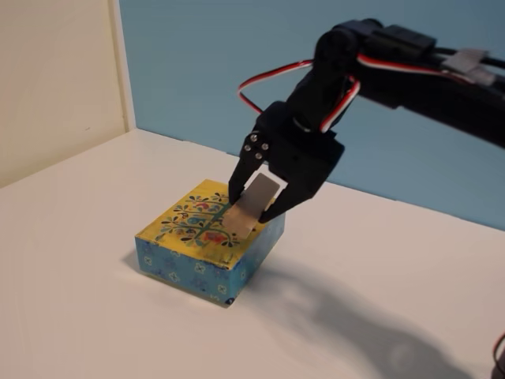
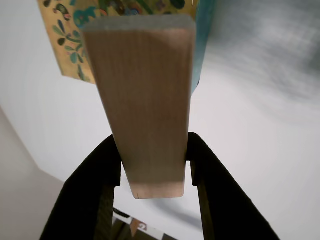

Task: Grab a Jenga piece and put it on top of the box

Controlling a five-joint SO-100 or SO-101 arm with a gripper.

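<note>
In the fixed view, the box (image 1: pixel 207 241) is seen on the white table (image 1: pixel 71 300), a little left of the middle, with one corner turned toward the near side. Its yellow lid with the tree pattern faces up and its blue patterned sides are visible at the near left and near right. The black arm (image 1: pixel 410 79) is reaching in from the upper right, with red and white wires looping beside it. The gripper (image 1: pixel 251 215) is held over the right part of the lid, pointing down. The Jenga piece (image 1: pixel 252 204) is clamped between the two jaws, tilted, with its lower end in the air, clear above the lid. A blue wall (image 1: pixel 237 47) is seen behind, and a cream wall (image 1: pixel 55 71) at the left.

In the wrist view, the Jenga piece (image 2: pixel 145 105) fills the middle, pressed between the two black fingers (image 2: pixel 95 185), and the lid of the box (image 2: pixel 67 37) is seen past its far end.
</note>
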